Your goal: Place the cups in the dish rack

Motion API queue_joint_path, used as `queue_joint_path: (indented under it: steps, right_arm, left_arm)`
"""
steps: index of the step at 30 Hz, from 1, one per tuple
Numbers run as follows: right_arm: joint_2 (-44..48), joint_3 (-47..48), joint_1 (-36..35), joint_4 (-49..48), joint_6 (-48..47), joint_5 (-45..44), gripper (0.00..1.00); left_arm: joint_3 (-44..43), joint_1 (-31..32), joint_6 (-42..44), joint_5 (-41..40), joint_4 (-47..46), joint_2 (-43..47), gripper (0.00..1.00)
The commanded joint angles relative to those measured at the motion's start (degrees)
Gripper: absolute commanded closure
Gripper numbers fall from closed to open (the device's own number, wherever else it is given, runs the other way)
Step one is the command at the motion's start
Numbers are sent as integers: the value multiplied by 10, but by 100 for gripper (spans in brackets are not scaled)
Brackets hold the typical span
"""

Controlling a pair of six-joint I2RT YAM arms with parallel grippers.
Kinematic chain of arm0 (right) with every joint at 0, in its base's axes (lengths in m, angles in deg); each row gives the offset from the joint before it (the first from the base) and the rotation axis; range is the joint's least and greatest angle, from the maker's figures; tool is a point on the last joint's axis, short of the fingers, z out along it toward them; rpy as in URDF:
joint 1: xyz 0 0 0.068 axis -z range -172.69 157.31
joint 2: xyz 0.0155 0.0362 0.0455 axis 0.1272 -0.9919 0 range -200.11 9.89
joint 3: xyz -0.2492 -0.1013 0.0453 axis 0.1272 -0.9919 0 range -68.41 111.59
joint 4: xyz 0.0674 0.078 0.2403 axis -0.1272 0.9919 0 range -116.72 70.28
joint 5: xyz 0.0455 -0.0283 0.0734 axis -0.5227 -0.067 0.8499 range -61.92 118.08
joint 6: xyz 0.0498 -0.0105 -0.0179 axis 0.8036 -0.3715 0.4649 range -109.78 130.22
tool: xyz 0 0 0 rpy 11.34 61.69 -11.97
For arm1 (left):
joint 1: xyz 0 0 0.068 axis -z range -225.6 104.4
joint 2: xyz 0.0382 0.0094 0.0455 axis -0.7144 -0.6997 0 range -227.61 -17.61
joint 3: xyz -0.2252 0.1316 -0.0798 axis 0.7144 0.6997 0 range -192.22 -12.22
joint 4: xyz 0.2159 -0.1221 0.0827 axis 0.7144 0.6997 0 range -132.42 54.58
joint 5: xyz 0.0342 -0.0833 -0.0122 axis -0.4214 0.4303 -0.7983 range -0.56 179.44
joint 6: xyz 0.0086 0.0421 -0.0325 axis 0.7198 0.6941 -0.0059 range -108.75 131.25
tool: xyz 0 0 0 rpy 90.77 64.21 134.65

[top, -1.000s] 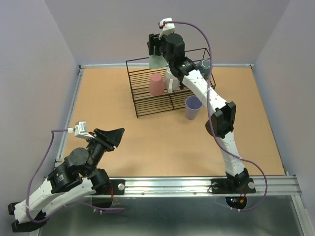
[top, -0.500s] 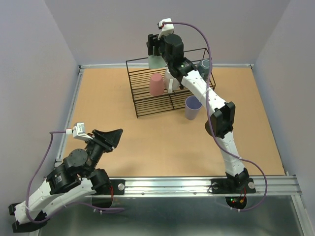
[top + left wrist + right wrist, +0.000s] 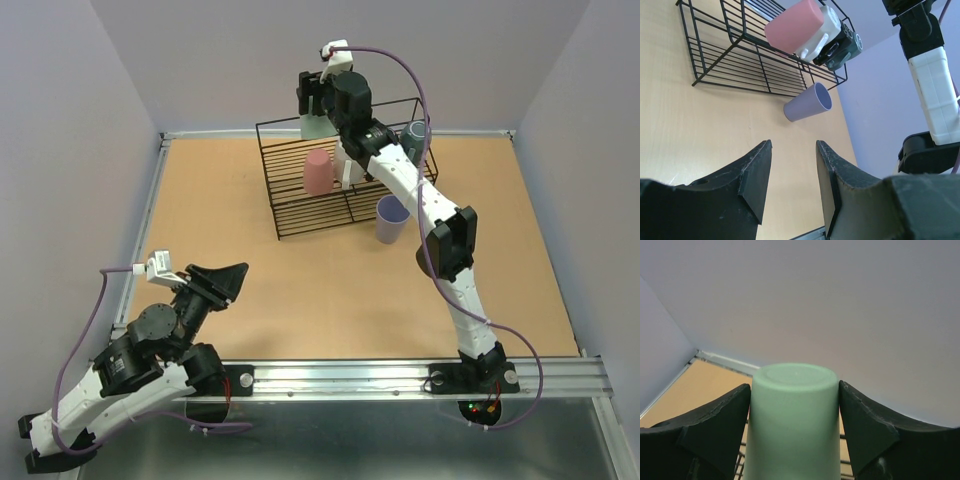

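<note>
The black wire dish rack (image 3: 300,215) stands at the far middle of the table. A pink-red cup (image 3: 317,172) and a white mug (image 3: 350,165) sit upside down in it, and a grey-blue mug (image 3: 415,133) is at its right end. My right gripper (image 3: 316,100) has its fingers around an upside-down green cup (image 3: 792,420) and holds it over the rack's back left part. A lavender cup (image 3: 391,219) stands on the table just in front of the rack's right part. My left gripper (image 3: 232,272) is open and empty, well above the table at the near left. The black mug cannot be told apart in the top view.
In the left wrist view the rack (image 3: 740,75) holds the pink cup (image 3: 792,25), the white mug (image 3: 819,30) and dark mugs (image 3: 842,45), with the lavender cup (image 3: 807,103) beside it. Walls close the table's far and side edges.
My right gripper, with the green cup in it, has shifted slightly to the left over the rack. The left arm has barely moved.
</note>
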Motion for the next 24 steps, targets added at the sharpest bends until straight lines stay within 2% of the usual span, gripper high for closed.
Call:
queue_joint_path:
  steps: [1, 6, 18, 24]
  right_arm:
    - [-19, -23, -16, 40, 19, -2, 22]
    - [-21, -28, -17, 39, 20, -2, 16]
    - [-12, -43, -18, 38, 20, -15, 14]
    - [6, -56, -18, 38, 21, -20, 7]
  left_arm:
    - [1, 1, -4, -18, 0, 7, 49]
    - [2, 1, -5, -17, 1, 8, 49]
    - [2, 1, -7, -19, 5, 13, 49]
    - [6, 1, -5, -18, 3, 14, 49]
